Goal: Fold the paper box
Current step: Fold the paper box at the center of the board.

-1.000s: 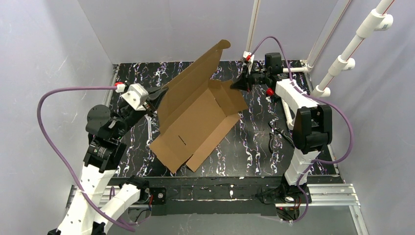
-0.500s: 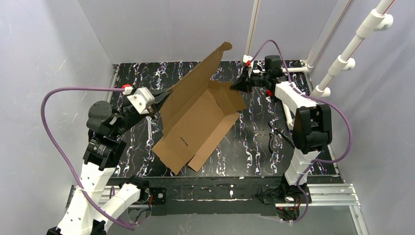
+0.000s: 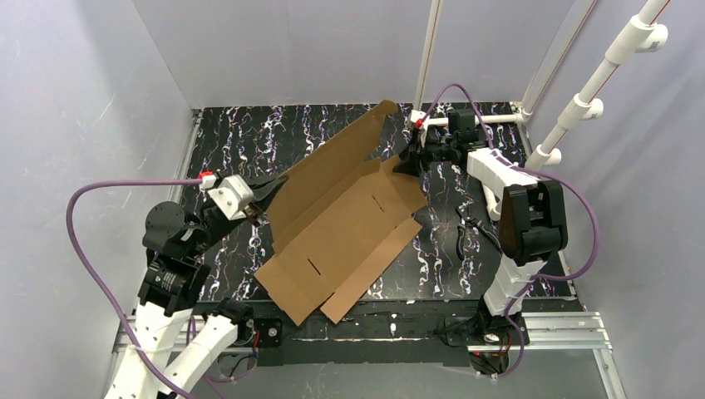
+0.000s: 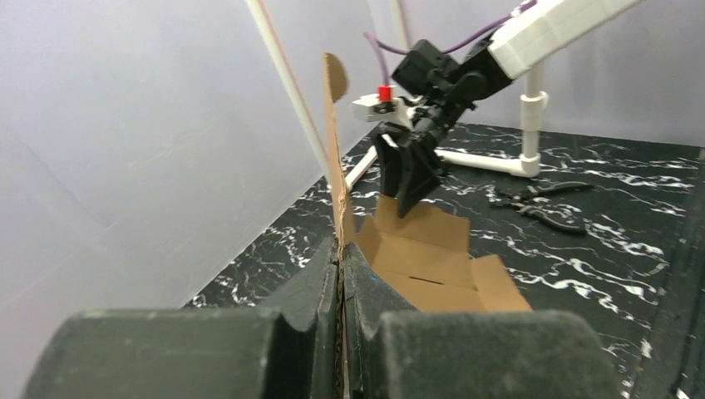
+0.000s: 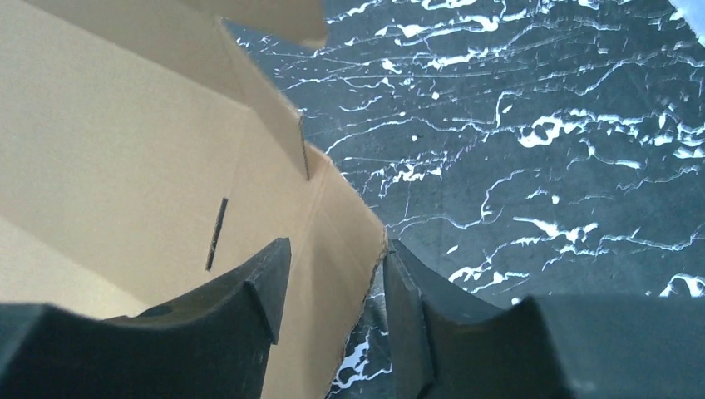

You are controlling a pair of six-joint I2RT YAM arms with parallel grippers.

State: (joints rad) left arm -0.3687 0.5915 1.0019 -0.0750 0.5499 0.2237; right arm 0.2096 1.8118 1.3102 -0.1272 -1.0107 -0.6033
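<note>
Paper box (image 3: 349,224): a brown corrugated sheet, mostly unfolded. It lies diagonally across the middle of the table, its near corner reaching the front edge. The long left panel stands raised, with a rounded tab at its far tip.
Left gripper (image 3: 263,194): clamped tight on the edge of the raised left panel. In the wrist view the cardboard is pinched between both fingers (image 4: 320,274).
Right gripper (image 3: 408,158): at the box's far right corner, jaws parted and straddling the corner of an end flap. The flap's edge runs close beside one finger, with a clear gap to the other, so nothing is gripped.
Table (image 3: 249,133): black marbled top.
Pliers (image 3: 470,233): flat on the table to the right of the box, apart from it and near the right arm.
</note>
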